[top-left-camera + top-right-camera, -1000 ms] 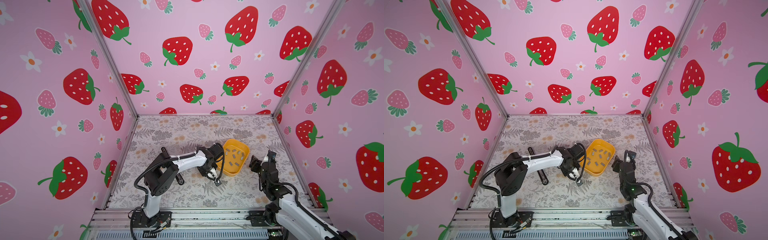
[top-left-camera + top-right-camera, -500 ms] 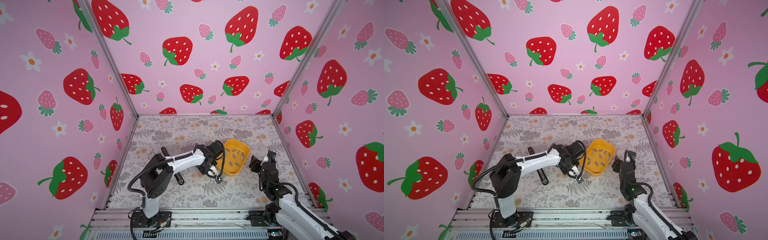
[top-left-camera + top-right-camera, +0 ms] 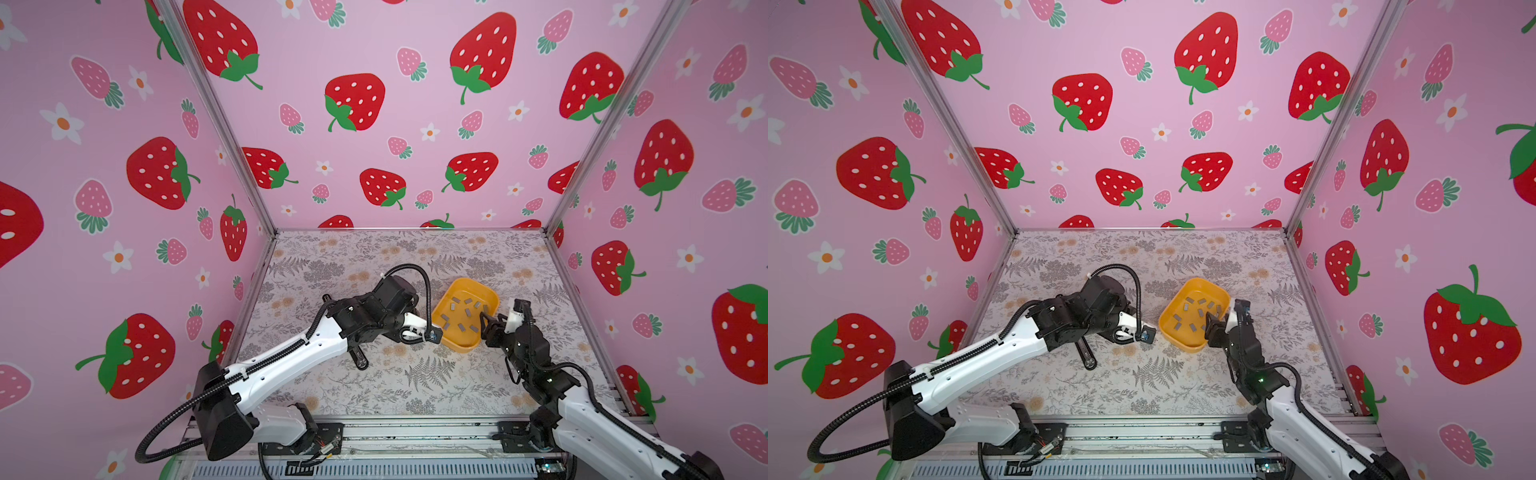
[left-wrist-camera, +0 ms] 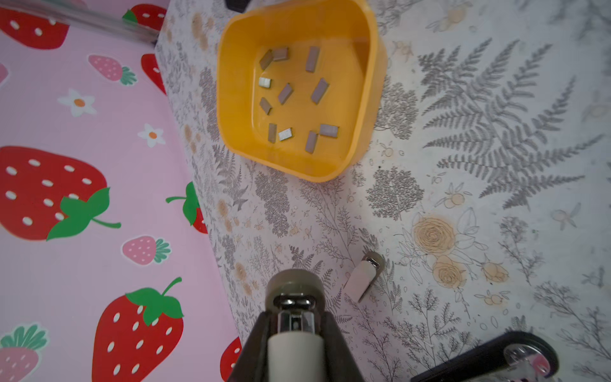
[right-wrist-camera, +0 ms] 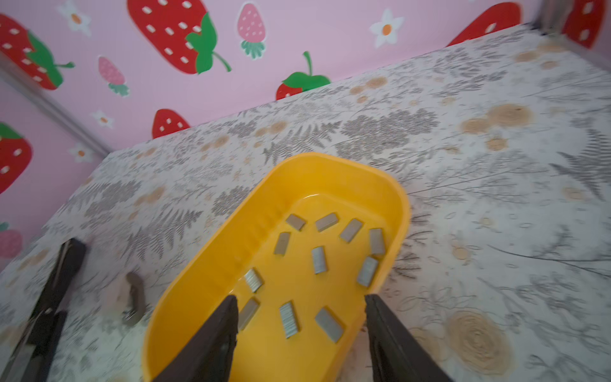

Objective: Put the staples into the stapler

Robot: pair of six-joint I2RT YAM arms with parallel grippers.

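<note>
Several grey staples (image 3: pixel 463 318) (image 3: pixel 1196 318) (image 4: pixel 291 96) (image 5: pixel 319 259) lie loose in a yellow tray (image 3: pixel 457 347) (image 3: pixel 1183 347) (image 4: pixel 297 168) (image 5: pixel 198 264). My right gripper (image 5: pixel 301 307) (image 3: pixel 487 328) (image 3: pixel 1213 328) is open at the tray's near corner, one finger over the inside and the other outside the rim. My left gripper (image 4: pixel 294 309) is shut on a small white piece with a grey-green cap and a metal end, held above the table beside the tray. The black stapler (image 3: pixel 359 359) (image 3: pixel 1086 355) (image 4: pixel 489 360) (image 5: pixel 56 281) lies on the table, mostly hidden under the left arm in both top views.
A second small white piece with a grey tip (image 4: pixel 363 277) (image 5: pixel 134 297) lies on the floral table between the tray and the stapler. Pink strawberry walls close in the left, back and right sides. A metal rail (image 3: pixel 415 432) runs along the front edge.
The left gripper has lifted off the table near the stapler, almost straight up. The right arm has moved in to the tray.
</note>
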